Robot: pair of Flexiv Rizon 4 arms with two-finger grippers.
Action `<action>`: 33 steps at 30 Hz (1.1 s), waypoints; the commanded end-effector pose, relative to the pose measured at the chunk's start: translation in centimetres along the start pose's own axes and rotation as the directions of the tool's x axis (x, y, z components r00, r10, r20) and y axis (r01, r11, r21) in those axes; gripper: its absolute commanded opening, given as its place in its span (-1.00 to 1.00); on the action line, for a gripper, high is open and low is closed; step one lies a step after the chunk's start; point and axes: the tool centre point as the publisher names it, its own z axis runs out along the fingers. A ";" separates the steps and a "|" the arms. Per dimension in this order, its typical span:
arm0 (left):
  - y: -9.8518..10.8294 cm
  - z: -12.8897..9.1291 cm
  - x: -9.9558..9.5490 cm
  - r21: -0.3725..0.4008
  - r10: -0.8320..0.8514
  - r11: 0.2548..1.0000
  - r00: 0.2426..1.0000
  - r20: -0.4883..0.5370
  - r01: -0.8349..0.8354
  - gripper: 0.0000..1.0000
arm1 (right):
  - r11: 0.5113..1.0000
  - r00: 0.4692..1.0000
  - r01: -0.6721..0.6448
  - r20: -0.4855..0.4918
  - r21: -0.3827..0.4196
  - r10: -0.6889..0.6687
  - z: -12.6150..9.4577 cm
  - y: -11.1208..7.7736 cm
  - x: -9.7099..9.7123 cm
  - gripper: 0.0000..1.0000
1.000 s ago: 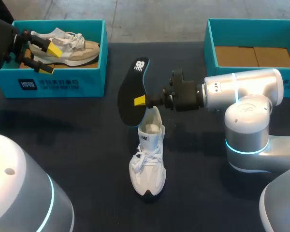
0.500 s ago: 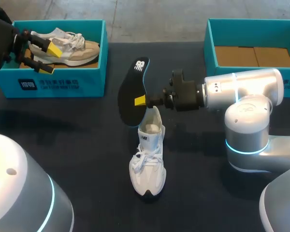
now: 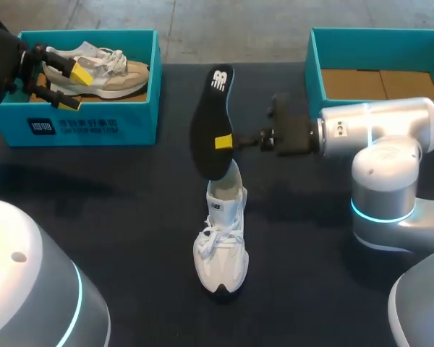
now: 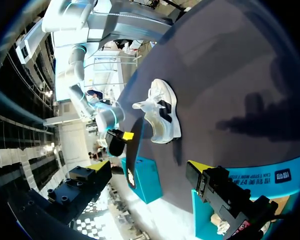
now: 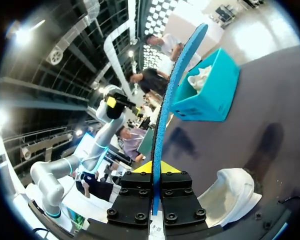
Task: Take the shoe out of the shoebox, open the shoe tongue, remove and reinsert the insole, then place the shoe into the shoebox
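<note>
My right gripper (image 3: 228,142) was clamped on the black insole (image 3: 211,116), holding it upright just above the heel of the white shoe (image 3: 220,242), which stood on the table (image 3: 130,217). My left gripper (image 3: 74,87) hung wide open, holding nothing, over the left shoebox (image 3: 94,129).

Left gripper (image 3: 74,88) far left, fingers apart — right gripper (image 3: 228,142) central, pinched tight
</note>
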 end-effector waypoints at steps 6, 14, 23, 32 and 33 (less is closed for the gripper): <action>0.0 0.0 0.1 -0.001 0.002 1.000 1.000 0.000 -0.002 1.00 | 0.988 0.988 0.139 -0.051 -0.072 -0.142 -0.6 -0.1 -2.0 -1.00; 0.0 0.0 0.1 -0.001 0.002 1.000 1.000 0.000 -0.002 1.00 | 0.980 0.984 0.165 -0.046 -0.108 -0.171 -1.0 -0.7 -2.5 -1.00; 0.0 0.0 0.1 -0.001 0.002 1.000 1.000 0.000 -0.002 1.00 | 0.980 0.984 0.165 -0.046 -0.108 -0.171 -1.0 -0.7 -2.5 -1.00; 0.0 0.0 0.1 -0.001 0.002 1.000 1.000 0.000 -0.002 1.00 | 0.980 0.983 0.174 -0.045 -0.101 -0.179 -0.9 -0.7 -2.9 -1.00; 0.0 0.0 0.1 -0.001 0.002 1.000 1.000 0.000 -0.002 1.00 | 0.979 0.982 0.177 -0.049 -0.102 -0.182 -0.8 -0.7 -3.1 -1.00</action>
